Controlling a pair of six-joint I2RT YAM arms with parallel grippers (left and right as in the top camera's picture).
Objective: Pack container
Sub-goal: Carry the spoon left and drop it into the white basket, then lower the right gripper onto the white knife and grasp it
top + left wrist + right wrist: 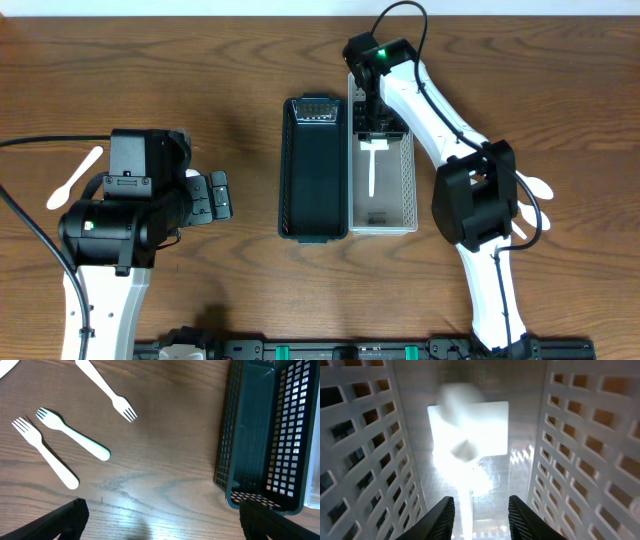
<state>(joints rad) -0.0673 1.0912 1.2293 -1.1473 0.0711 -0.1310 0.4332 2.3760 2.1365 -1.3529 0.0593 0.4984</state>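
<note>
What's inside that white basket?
One white plastic utensil lies lengthwise on the floor of the white basket. The right gripper covers its far end from above, and the wrist view is too blurred to name it.

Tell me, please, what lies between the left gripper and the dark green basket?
Nothing: the overhead view shows only bare table between the left gripper and the dark green basket.

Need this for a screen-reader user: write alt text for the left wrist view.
Three white plastic forks lie on a wooden table at left; a dark mesh basket stands at right. The left pincer is wide open, its black tips at the bottom corners.
</note>
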